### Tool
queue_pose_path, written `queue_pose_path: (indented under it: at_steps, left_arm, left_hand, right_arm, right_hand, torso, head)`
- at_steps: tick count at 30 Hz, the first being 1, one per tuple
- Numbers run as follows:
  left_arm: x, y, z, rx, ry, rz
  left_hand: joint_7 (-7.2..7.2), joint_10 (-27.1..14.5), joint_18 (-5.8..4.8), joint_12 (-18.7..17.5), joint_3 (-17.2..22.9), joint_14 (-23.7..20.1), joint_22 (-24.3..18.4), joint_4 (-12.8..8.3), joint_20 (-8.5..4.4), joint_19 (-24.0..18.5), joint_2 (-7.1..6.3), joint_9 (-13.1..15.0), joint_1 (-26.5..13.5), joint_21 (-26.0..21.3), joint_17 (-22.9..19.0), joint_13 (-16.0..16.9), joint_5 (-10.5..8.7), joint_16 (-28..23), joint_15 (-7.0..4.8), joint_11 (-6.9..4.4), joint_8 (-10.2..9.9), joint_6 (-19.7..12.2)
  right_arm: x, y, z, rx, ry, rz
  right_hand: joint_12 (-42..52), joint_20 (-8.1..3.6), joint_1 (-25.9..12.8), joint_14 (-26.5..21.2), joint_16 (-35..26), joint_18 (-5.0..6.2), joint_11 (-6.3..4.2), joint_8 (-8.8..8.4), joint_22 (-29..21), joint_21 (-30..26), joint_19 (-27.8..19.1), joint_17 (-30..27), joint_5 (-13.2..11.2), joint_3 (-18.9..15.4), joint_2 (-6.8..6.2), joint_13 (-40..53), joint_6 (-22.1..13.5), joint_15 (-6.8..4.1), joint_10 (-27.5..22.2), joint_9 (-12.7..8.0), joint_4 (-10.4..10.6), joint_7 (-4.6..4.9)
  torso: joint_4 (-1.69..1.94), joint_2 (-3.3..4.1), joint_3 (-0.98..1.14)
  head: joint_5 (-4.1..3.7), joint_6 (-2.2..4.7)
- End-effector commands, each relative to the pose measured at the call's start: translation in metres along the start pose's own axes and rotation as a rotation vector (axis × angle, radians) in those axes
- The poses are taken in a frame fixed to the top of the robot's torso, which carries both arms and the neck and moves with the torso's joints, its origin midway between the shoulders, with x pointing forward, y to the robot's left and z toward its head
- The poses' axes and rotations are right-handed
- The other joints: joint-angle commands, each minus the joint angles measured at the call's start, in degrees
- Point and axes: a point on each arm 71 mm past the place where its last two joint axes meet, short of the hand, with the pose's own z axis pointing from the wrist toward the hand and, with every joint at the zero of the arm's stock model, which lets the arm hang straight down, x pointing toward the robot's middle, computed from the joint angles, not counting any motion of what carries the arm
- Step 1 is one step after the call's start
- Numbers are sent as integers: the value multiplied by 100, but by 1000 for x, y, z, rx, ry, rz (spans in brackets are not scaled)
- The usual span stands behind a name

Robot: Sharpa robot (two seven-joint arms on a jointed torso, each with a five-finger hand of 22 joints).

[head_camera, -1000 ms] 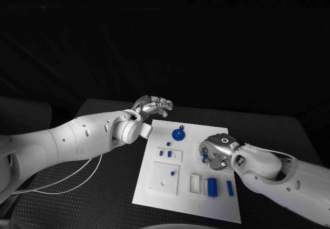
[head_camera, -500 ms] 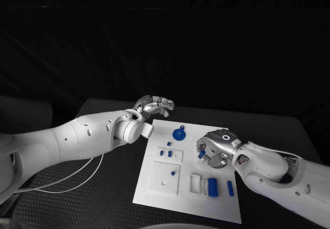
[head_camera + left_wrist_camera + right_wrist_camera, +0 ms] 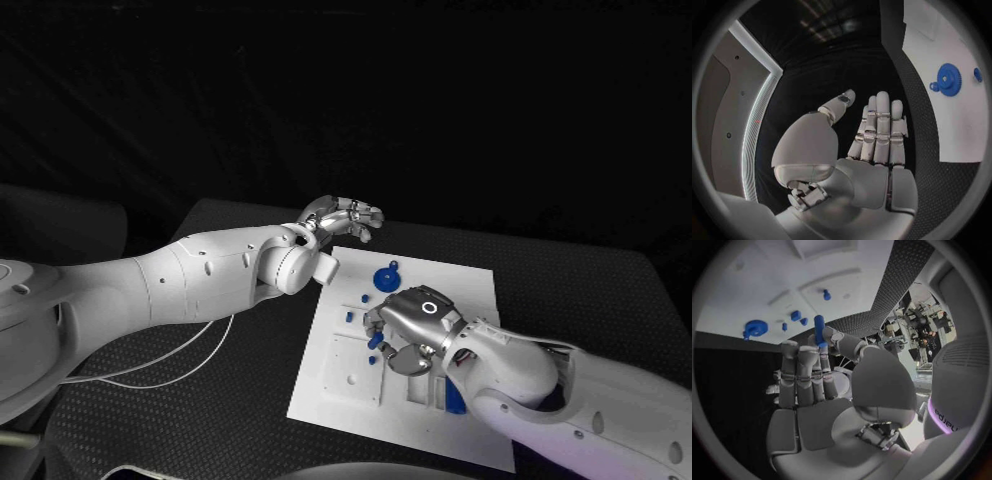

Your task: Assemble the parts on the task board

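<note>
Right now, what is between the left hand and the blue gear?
Bare black table and the white task board's edge lie between the left hand and the blue gear, in the left wrist view.

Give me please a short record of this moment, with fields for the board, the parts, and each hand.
board: white rectangular task board on the black table
held part: slim blue peg, pinched at the fingertips of the right hand, above the board's middle
other parts: round blue gear near the board's far edge; small blue pieces on a raised plate
left hand: holds nothing, fingers part bent and together, off the board past its far left corner
</note>
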Motion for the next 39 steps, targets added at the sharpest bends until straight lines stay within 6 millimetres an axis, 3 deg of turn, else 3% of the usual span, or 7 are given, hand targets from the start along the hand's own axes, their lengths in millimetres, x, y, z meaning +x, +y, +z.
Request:
queue_pose_path:
  at_steps: [1, 7, 12, 20, 39]
  left_arm:
    - [4, -2, 1, 9, 12, -11]
    - [8, -2, 3, 10, 19, -14]
    - [11, -2, 3, 10, 28, -17]
    - [12, -2, 3, 10, 31, -18]
    - [10, -2, 2, 7, 31, -18]
  left_hand:
    - [9, -31, 111, -30, -1, 27, 9, 48, -38, 52, 9, -5, -55, -38, 9, -7, -23, -36, 14, 17, 20, -46]
    - [8, -30, 111, -30, -2, 27, 11, 49, -38, 52, 8, -4, -56, -40, 12, -7, -24, -39, 14, 16, 23, -46]
    - [8, -30, 111, -30, -2, 27, 12, 50, -38, 53, 8, -4, -56, -41, 15, -6, -24, -41, 14, 16, 25, -46]
    - [8, -30, 111, -30, -3, 26, 13, 52, -38, 53, 8, -4, -56, -44, 18, -6, -25, -44, 14, 16, 27, -49]
    - [10, -31, 110, -32, -6, 26, 17, 58, -37, 53, 7, -5, -61, -49, 27, -7, -27, -52, 15, 17, 29, -58]
  right_arm:
    - [8, 12, 3, -43, -8, -15]
    - [29, 29, 7, -73, 28, 5]
    - [40, 36, 8, -87, 45, 5]
    - [49, 39, 11, -88, 61, -3]
    - [55, 33, 10, -72, 100, -34]
  right_hand:
    - [33, -31, 3, -42, 31, 221, -53, 15, 125, 24, 5, 8, 13, 30, 50, 225, 24, -36, 302, 9, -18, -2]
    - [31, -32, 3, -45, 37, 221, -53, 14, 125, 28, 4, 10, 12, 37, 50, 228, 23, -35, 302, 12, -19, -2]
    - [29, -32, 4, -48, 42, 221, -53, 13, 124, 33, 2, 11, 13, 43, 53, 230, 22, -35, 301, 14, -20, -2]
    - [27, -33, 5, -51, 48, 221, -53, 11, 124, 38, -1, 12, 13, 51, 52, 234, 22, -35, 301, 17, -24, -2]
    - [23, -34, 1, -56, 64, 221, -53, 9, 124, 53, -5, 15, 12, 66, 49, 243, 23, -35, 304, 25, -30, -3]
  torso:
    - [12, -1, -8]
    - [8, -1, -14]
    - [5, 1, -7]
    - [1, 1, -3]
    - [-4, -1, -6]
  head:
    - [66, -30]
    - [127, -54]
    - [170, -73]
    - [214, -102]
    - [211, -127]
